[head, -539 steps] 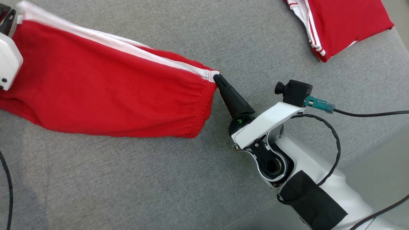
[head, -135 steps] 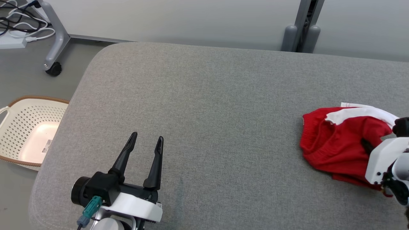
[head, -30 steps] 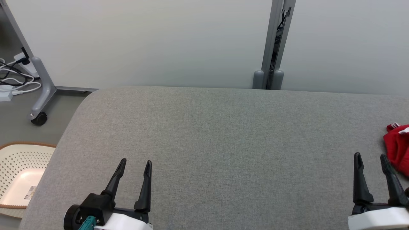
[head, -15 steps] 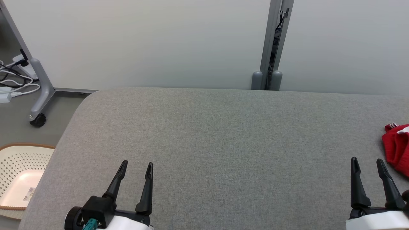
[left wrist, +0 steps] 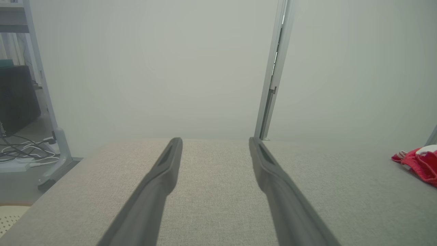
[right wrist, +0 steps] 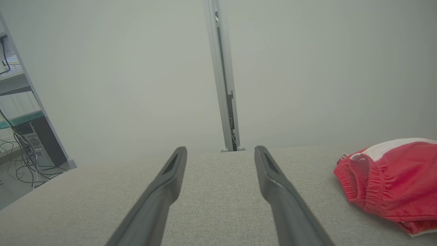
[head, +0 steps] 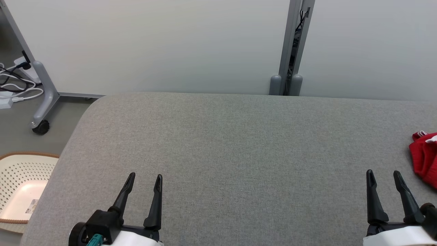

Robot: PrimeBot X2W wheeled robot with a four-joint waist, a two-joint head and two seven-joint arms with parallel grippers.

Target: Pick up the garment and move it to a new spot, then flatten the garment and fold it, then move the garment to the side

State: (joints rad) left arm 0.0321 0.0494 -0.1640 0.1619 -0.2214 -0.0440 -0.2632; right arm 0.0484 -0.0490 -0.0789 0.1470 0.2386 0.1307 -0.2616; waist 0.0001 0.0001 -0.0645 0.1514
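While the left tool [head: 145, 175] and right tool [head: 382, 172] hover spread, off the garment [head: 425, 157], the label [head: 32, 206] in the basket [head: 20, 167] is illegible.

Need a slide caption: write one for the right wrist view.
Open right gripper over the grey cushioned surface, red garment lying apart on its right.

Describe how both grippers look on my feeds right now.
The left gripper and right gripper match: each has two long, tapering black fingers on a black base, mounted to a white housing. A teal connector plugs in beside the left one's round black camera barrel. In the head view, the fingers show recessed slots near their tips.
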